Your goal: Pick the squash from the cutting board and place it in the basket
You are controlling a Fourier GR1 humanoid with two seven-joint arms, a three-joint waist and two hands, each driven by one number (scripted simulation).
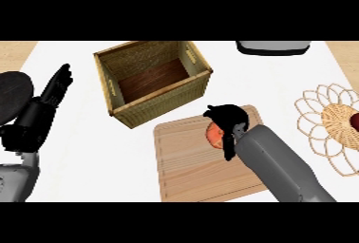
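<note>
Wicker walls frame the square basket (155, 81) that I see at the counter's upper middle, its dark wooden floor bare, its near corner just beside the far edge of the pale wooden cutting board (207, 159). At far right lies a woven, looped trivet (322, 124) with something dark red at its centre, cut off by the frame; a grey-and-white appliance (272, 47) sits at the top edge. My robot's right hand (227, 122) is on the board's far end, fingers curled down around the orange squash (213, 134), which shows only partly beneath them and rests on the board. The left hand (53, 89) rests at far left, fingers straight and together, holding nothing, well apart from the basket.
</note>
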